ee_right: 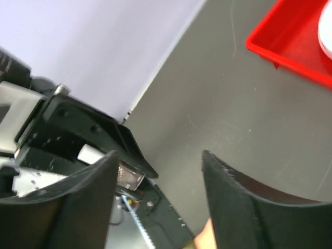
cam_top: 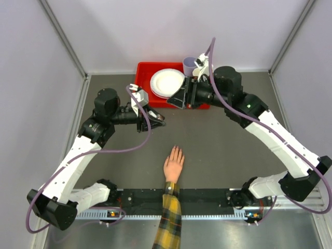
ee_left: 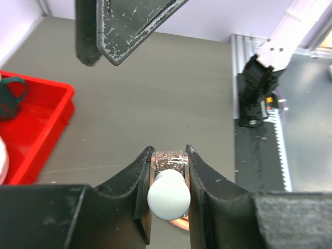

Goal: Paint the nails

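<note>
**Polish bottle held, cap not yet off**

Top view: the hand (cam_top: 174, 167) lies palm down at lower centre of the frame. Its plaid sleeve (cam_top: 168, 223) runs off the bottom edge and its fingers point toward the top. The nails (cam_top: 175, 150) sit at those fingertips, too small here to tell whether any carry colour. Both arms reach inward well above the hand. The left gripper (cam_top: 160, 119) is left of centre and the right gripper (cam_top: 176, 98) is just above and right of it, the two facing each other. Behind them at top centre is a red tray (cam_top: 145, 70) with white plates (cam_top: 167, 82).

Left wrist view: the left gripper is clenched on a small bottle (ee_left: 169, 161) with a glittery body, and its pale cap (ee_left: 167, 196) points toward the camera. The right gripper's dark fingers (ee_left: 85, 36) hang at the top of the frame, apart from the bottle.

Right wrist view: the right gripper's fingers are spread wide with nothing between them. The left gripper and its bottle show at lower left, and a sliver of the hand sits at the bottom edge.

By my reading, the step in hand is handing over the bottle. The next move calls for the right gripper to line up on the bottle and clamp it so the left gripper can let go. Only then can anything go down to the nails.
</note>
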### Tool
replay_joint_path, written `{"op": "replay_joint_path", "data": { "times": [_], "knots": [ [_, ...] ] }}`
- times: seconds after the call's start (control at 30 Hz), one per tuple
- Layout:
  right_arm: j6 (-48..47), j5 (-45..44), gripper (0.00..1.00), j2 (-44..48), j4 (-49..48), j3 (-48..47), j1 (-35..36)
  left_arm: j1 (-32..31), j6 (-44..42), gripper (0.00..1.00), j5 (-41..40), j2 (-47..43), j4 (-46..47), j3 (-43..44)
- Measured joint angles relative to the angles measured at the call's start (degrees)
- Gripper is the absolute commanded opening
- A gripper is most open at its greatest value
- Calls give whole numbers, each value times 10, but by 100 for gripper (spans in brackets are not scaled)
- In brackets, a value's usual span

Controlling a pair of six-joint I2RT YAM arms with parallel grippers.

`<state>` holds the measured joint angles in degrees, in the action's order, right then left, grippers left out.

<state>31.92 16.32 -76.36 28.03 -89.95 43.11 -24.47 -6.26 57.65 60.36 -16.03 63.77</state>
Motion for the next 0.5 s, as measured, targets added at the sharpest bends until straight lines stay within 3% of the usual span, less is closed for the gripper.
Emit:
{"op": "replay_joint_path", "data": {
  "times": [0.17, 0.5],
  "knots": [
    [45, 11, 73, -2, 16, 10, -21, -2, -34, 0, -51, 10, 2, 0],
    [57, 16, 74, 6, 30, 85, -90, -4, 3, 0, -399, 160, -30, -2]
  ]
}}
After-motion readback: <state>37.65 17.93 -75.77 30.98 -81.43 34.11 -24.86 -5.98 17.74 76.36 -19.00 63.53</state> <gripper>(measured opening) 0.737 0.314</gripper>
